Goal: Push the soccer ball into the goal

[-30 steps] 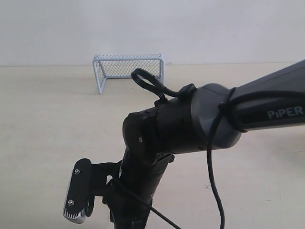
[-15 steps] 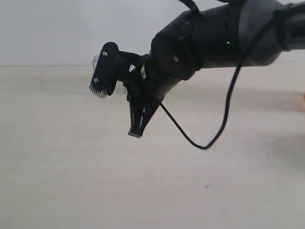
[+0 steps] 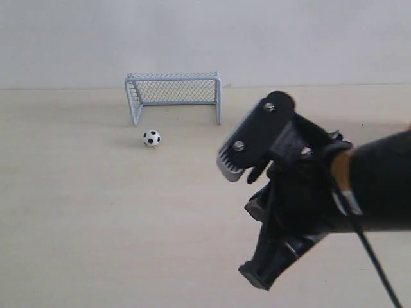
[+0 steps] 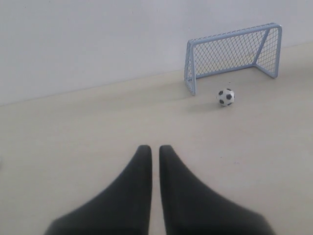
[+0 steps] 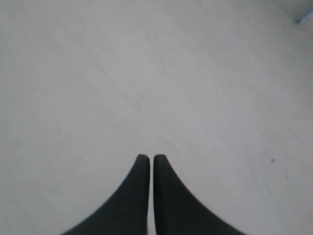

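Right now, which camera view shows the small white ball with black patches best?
The left wrist view: the soccer ball appears largest there, unobstructed, just before the pale blue-grey goal. The exterior view shows the ball clear but smaller. The right wrist view does not show it.

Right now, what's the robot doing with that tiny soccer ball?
Nothing is touching the soccer ball yet. It sits on the pale table just in front of the goal, near the left post as the exterior view shows it, not inside. The right claw is shut and hangs over the table, well away from the ball. The left claw is shut too, pointing toward the ball and goal from a distance.
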### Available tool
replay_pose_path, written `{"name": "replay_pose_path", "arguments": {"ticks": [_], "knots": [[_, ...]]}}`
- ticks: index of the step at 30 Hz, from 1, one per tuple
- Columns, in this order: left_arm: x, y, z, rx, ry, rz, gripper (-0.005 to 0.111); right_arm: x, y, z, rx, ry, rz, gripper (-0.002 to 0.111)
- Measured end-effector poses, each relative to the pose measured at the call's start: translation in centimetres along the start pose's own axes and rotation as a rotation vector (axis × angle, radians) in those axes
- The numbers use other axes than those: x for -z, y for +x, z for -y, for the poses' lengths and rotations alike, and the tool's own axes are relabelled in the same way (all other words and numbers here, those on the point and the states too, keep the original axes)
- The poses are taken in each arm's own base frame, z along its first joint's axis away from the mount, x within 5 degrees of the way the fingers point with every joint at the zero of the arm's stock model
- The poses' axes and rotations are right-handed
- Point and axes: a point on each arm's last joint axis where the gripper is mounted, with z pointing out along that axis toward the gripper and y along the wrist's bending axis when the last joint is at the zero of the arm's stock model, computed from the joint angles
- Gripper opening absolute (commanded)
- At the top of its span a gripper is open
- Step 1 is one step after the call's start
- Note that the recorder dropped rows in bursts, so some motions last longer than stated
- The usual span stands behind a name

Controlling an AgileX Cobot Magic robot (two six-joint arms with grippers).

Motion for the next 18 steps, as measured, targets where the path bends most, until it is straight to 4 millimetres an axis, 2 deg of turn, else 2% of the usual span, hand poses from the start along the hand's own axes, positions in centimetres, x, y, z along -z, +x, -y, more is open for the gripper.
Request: {"name": "replay_pose_path", "arguments": {"ticks": [4,9,18], "knots": [[0.0,0.0,0.0,0.000,0.000,0.000,0.006,4.0,1.2,-1.1,-0.114,-0.046,0.140,0.000],[0.0,0.0,0.0,0.000,0.000,0.000,0.006,7.9,2.2,-0.7,-0.264,-0.071,0.283,0.000],[0.0,0.0,0.0,0.000,0.000,0.000,0.006,12.2,3.3,0.1,-0.334,-0.088,0.462,0.000]]}}
